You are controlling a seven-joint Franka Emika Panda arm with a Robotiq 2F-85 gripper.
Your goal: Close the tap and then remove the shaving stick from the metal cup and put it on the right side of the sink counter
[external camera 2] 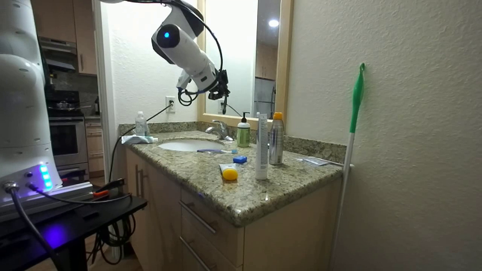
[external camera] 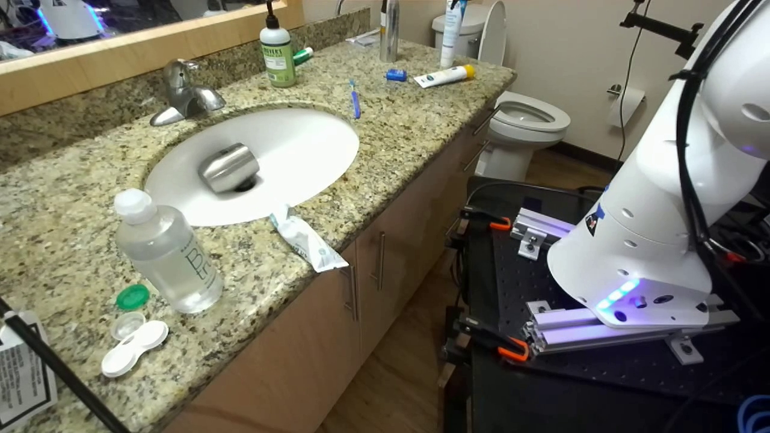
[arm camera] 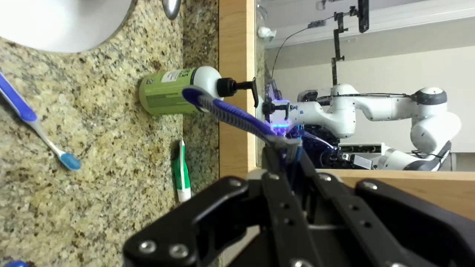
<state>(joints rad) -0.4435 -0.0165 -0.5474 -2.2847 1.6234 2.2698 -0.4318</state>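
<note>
The shaving stick (arm camera: 237, 116) is being held clear of the bench (external camera: 397, 144) by the end effector (arm camera: 291, 157), near the middle of the wrist view. The 2 fingers are being pressed nearly together, with what looks to be the stick's head pinched between them; the ribbed blue handle is being pointed to the upper left. The exact seat of the head is being hidden by blur. In an exterior view the end effector is being shown higher in the frame than the tap (external camera 2: 222, 131).

The stick is being judged light, stiff and hardly fragile, so only a modest squeeze is being called for. Good friction is probably being offered by the ribs, less by the small head; with so much handle sticking out, swivelling is being risked if the soap bottle (arm camera: 163, 92), overlapped by it in the wrist view, is brushed. For any fresh hold, the middle of the ribbed part is being preferred.

The metal cup (external camera: 230, 168) is being seen on its side in the basin (external camera: 307, 138), left of centre in an exterior view. No stream is being shown under the tap, so closing and removal are being taken as done. Setting down is being awaited: the right side is being read as the stretch by the yellow-capped tube (external camera: 442, 77), upper middle of the same frame.
</note>
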